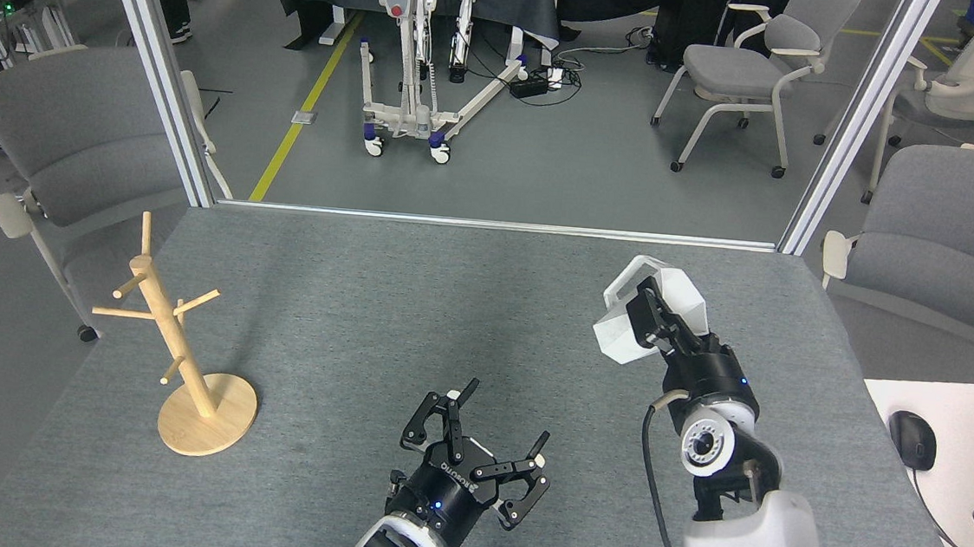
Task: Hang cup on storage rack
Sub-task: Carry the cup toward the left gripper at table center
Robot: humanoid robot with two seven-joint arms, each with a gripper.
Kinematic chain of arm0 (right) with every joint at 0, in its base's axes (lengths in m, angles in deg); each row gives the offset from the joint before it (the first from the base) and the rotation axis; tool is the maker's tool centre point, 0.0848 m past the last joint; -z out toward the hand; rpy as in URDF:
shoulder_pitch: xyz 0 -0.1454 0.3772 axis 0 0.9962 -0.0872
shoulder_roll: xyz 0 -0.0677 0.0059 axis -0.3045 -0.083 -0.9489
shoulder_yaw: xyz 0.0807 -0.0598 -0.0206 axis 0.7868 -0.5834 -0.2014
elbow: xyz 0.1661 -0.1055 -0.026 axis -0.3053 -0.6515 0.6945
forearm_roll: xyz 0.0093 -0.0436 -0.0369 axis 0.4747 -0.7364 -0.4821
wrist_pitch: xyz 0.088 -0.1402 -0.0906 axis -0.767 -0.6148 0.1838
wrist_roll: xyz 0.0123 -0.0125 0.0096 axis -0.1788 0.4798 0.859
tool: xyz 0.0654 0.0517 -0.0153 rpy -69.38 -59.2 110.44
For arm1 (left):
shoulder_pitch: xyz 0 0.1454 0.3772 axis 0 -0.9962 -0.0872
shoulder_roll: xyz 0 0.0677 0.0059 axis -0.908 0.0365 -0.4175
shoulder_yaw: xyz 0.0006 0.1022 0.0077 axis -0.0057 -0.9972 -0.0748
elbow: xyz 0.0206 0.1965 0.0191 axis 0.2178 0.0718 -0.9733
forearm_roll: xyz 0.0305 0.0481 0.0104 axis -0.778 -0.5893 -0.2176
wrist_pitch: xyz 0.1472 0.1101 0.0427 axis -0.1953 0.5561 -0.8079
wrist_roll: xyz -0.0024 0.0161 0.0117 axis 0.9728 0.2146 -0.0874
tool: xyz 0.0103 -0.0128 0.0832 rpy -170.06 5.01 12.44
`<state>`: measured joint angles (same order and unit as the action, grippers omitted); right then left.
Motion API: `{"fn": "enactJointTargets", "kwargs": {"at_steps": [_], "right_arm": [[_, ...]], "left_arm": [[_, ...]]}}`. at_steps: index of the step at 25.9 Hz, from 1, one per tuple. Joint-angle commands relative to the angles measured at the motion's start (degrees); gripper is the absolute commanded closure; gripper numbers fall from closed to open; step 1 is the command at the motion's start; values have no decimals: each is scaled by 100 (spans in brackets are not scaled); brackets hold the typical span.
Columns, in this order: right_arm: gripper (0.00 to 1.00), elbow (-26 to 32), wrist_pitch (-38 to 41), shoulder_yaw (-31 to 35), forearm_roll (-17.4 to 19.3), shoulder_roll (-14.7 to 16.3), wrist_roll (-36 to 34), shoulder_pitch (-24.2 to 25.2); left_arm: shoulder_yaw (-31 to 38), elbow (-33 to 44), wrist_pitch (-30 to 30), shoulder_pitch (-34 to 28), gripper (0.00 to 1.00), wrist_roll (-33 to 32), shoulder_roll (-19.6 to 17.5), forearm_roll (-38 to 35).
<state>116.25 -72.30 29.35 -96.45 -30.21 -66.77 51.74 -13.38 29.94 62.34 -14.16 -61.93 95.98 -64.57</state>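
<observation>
Grey felt-like cloth covers the wide bench [484,308] that fills the near half of what we see, its far edge bounded by a pale metal frame rail [499,224]. Beyond it lies a grey floor with a yellow line, and grey padded chairs stand to the far left [71,145] and far right [951,232].

Our right arm, white-shelled with a black wrist, reaches up from the near right. Its right claw [653,317] is clenched on the small matte white faceted cup [653,313], with a black finger lying across the cup's middle. We hold the cup lifted clear of the bench cloth, right of centre, tipped over toward the left.

Our left arm comes in at the near centre. Its black left claw [487,434] is released, fingers spread wide with nothing between them, hovering low near the bench's near edge.

On the near left of the bench stands the light wooden mug tree [173,344], a slim post leaning slightly, with angled dowel pegs and a round flat disc base. No cup hangs on its pegs, and it is well apart from both claws.

At the far right edge, on a white side table [961,433], sits a black computer mouse [913,439].
</observation>
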Motion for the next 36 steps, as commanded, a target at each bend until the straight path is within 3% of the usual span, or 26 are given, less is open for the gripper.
{"fn": "enactJointTargets", "kwargs": {"at_steps": [1, 10, 16, 22, 36], "right_arm": [[100, 115, -735, -568, 101, -208, 73, -39], [100, 256, -2194, -1490, 48, -304, 30, -285], [100, 265, -2414, -1658, 30, -392, 21, -320], [100, 265, -2809, -2071, -365, -621, 21, -311], [100, 239, -3011, -2475, -383, -840, -155, -285]], "left_arm": [[-9, -38, -17, 230, 1, -18, -52, -66], [-18, -170, -17, 397, 1, -9, -96, -303], [35, -425, -17, 564, 1, -18, -78, -734], [307, -522, -17, 731, 1, -18, -87, -716], [334, -513, 36, 872, 1, -18, -140, -716]]}}
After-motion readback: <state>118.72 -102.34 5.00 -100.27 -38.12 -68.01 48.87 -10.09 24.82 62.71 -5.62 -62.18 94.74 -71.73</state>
